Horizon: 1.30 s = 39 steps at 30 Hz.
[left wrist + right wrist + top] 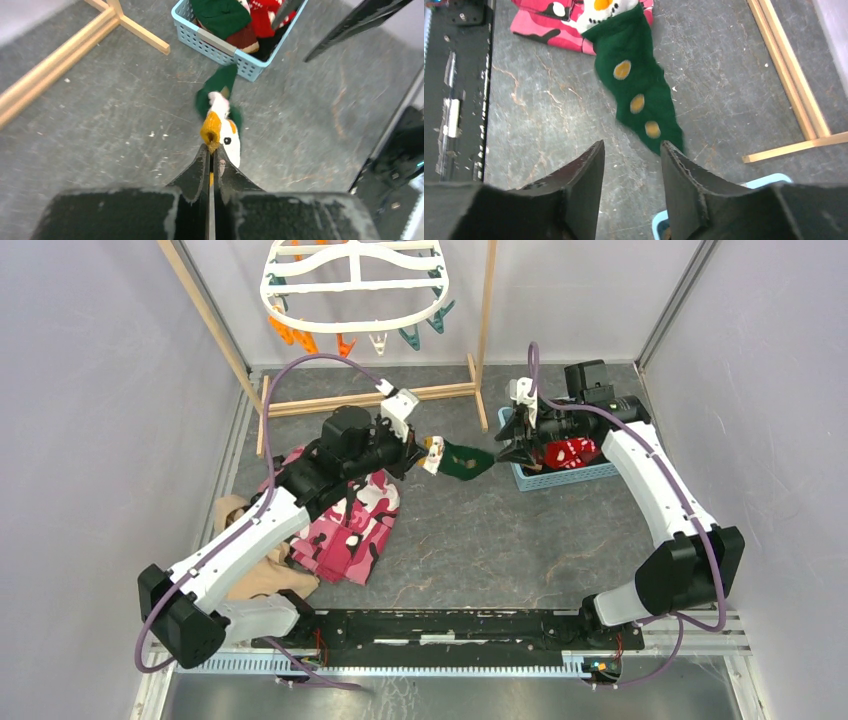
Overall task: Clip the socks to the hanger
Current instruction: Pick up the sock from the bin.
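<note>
The left gripper is clamping the green sock at frame centre. Its long axis is running rightward toward the parted, empty right gripper; the hanger is hanging top centre.

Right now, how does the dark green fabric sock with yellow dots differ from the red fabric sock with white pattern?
The dark green sock is outside the light blue plastic basket; the red sock lies inside it. The left gripper is shut on the green sock's white-and-orange end; no gripper holds the red sock. Both are small, patterned and not yet clipped.
</note>
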Available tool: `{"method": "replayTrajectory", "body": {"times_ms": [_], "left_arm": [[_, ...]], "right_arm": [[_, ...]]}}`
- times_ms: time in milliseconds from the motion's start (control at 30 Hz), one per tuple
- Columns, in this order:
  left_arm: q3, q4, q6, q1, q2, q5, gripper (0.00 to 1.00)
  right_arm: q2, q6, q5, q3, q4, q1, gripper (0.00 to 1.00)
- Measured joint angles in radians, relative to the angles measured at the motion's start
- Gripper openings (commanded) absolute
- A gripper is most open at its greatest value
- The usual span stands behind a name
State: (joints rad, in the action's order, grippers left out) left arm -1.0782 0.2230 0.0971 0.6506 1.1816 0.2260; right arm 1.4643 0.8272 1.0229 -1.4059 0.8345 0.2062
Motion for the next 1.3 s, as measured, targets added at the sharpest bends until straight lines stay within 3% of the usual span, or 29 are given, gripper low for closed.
{"method": "replayTrajectory", "body": {"times_ms": [100, 200, 567, 1167, 1300], "left_arm": [[-0.056, 0.084, -0.135, 0.048, 0.018, -0.052, 0.02], [-0.101, 0.142, -0.256, 0.11, 0.05, -0.108, 0.02], [-0.25, 0.238, -0.489, 0.225, 0.168, -0.193, 0.02], [-0.275, 0.26, -0.583, 0.248, 0.176, -0.186, 0.02], [-0.275, 0.26, -0.586, 0.248, 0.18, -0.174, 0.02]], "right_arm": [[0.002, 0.077, -0.003, -0.027, 0.072, 0.002, 0.78], [0.002, 0.15, 0.009, -0.068, 0.116, 0.006, 0.84], [0.038, 0.227, 0.092, -0.112, 0.151, 0.189, 0.81], [0.128, 0.21, 0.121, -0.209, 0.146, 0.192, 0.76], [0.132, 0.191, 0.126, -0.212, 0.134, 0.185, 0.69]]}}
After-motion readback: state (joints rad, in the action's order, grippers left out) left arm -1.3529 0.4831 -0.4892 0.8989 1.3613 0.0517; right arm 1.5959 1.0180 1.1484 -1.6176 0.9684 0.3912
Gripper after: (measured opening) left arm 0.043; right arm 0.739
